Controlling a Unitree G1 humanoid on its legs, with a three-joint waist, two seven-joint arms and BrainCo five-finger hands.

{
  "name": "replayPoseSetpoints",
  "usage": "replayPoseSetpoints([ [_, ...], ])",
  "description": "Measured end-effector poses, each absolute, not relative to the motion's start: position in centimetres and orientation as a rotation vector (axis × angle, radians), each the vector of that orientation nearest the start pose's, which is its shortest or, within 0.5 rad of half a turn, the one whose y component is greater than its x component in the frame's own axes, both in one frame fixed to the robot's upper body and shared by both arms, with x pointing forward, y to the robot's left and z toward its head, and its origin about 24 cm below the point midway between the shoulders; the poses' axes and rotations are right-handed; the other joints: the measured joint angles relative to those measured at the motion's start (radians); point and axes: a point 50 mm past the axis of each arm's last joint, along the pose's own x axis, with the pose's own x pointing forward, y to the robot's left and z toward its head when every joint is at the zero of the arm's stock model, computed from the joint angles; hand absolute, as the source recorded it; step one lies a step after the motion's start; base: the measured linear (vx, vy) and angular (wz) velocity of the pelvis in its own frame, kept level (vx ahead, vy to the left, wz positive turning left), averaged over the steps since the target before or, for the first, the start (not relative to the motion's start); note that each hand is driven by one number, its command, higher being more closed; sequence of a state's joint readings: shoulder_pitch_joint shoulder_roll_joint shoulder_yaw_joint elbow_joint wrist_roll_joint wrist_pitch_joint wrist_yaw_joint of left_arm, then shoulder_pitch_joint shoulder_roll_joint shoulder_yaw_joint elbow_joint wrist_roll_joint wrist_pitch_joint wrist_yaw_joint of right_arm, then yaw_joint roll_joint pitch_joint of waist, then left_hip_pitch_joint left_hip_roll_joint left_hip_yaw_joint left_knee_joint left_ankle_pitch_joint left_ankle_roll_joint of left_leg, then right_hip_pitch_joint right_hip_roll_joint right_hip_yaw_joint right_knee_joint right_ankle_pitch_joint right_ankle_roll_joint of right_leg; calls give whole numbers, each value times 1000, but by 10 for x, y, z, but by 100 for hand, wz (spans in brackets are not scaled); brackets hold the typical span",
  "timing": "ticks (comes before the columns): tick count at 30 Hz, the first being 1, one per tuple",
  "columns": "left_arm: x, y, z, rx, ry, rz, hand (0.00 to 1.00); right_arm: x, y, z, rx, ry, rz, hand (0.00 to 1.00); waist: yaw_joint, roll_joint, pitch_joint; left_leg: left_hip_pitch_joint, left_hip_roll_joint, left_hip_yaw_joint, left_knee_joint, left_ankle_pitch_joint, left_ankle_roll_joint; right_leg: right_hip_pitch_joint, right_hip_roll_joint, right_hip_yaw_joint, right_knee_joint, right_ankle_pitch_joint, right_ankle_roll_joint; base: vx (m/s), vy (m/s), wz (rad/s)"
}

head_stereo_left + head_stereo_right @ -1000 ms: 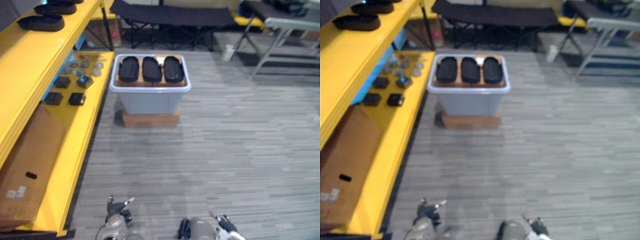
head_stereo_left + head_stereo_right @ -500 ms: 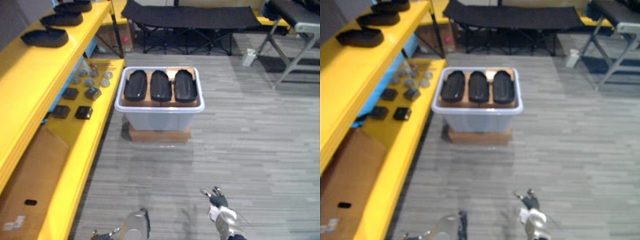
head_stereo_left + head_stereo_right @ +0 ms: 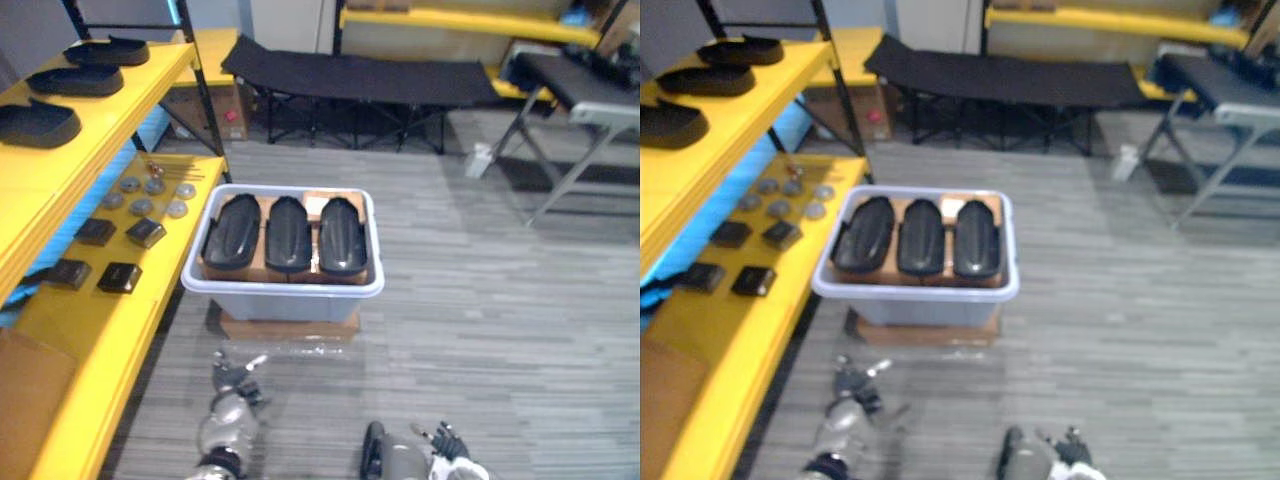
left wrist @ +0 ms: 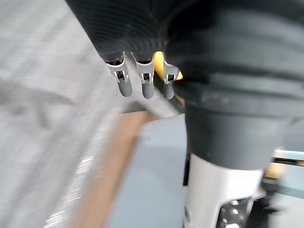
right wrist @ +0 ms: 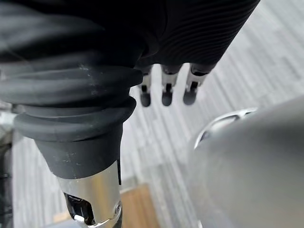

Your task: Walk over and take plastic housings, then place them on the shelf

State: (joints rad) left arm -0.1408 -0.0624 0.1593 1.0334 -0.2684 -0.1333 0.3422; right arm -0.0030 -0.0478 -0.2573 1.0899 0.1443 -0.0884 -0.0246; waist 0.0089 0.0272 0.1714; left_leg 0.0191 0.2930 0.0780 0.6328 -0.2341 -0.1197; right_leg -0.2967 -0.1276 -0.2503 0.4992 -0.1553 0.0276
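Here's the grey plastic bin [image 3: 283, 298] in the middle of the floor, sitting on a low brown base [image 3: 290, 325]. Inside it, three black plastic housings [image 3: 288, 233] lie side by side in a neat row, long ways pointing away from the robot, resting on a brown layer near the bin's rim. Nothing touches them.

On the robot's side of the bin, low down, the left hand [image 3: 238, 390] hangs over the floor near the bin's front left corner. Its wrist view shows the fingers [image 4: 126, 86] relaxed and loose, with nothing in them. The right hand [image 3: 448, 443] is further to the right of the bin's front and well apart from it. Its fingers [image 5: 166, 94] also hang slack and empty above the grey planks.

To the left of the bin runs the yellow shelf [image 3: 110, 330]. On its lower level, just beside the bin's left wall, are small black square parts [image 3: 120, 277], and round metal discs [image 3: 150, 197] sit nearer the bin's far left corner. Higher up on that side, more black housings [image 3: 62, 80] already rest on the upper level.

Beyond the bin's far edge stands a black folding cot [image 3: 360, 78]. Off to the bin's far right there is a white bottle [image 3: 481, 160] on the floor beside a grey metal table frame [image 3: 585, 130].
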Motion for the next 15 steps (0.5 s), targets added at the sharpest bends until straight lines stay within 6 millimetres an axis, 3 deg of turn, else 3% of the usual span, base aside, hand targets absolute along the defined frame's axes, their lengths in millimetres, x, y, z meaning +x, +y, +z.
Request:
replayPoseSetpoints([
  [1, 165, 163, -139, -235, 897, 570, 0, 123, -201, -153, 177, 971, -347, 0, 7, 1, 13, -78, 29, -33, 191, 21, -10, 50, 18, 0, -10, -22, -19, 240, -82, -22],
  [2, 149, 167, -146, -240, 946, 601, 0, 122, -201, -154, 175, 975, -351, 0, 10, 4, 19, -114, 38, -25, 265, -3, -19, 93, 28, 0, -20, -34, -26, 354, -61, -16],
  [4, 136, 176, -150, -253, 964, 631, 0, 113, -203, -156, 168, 988, -375, 0, 12, 5, 19, -161, 33, 65, 186, -25, -5, 176, 25, -14, -76, -31, -12, 312, -12, 3],
  [6, 130, 179, -152, -255, 971, 623, 0, 111, -204, -156, 159, 984, -381, 0, 16, 10, 16, -165, -5, 155, -83, 4, 19, 222, 8, -12, -113, -36, 20, 270, 102, 1],
  [7, 131, 180, -152, -257, 965, 614, 0, 110, -205, -155, 153, 978, -386, 0, 22, 11, 15, -158, -30, 159, -160, 10, 11, 224, -2, -2, -115, -41, 36, 204, 126, -4],
  [9, 129, 187, -152, -197, 953, 586, 0, 109, -200, -156, 139, 977, -376, 0, 30, -20, -4, -133, -95, 191, -252, 30, 28, 228, -45, 11, -182, -13, 76, 268, 173, -2],
  [15, 136, 200, -147, -73, 907, 540, 0, 109, -199, -157, 91, 983, -277, 0, 29, -28, 3, -100, -152, 186, -317, 44, 48, 302, -64, -7, -306, 47, 101, 225, 92, 9],
])
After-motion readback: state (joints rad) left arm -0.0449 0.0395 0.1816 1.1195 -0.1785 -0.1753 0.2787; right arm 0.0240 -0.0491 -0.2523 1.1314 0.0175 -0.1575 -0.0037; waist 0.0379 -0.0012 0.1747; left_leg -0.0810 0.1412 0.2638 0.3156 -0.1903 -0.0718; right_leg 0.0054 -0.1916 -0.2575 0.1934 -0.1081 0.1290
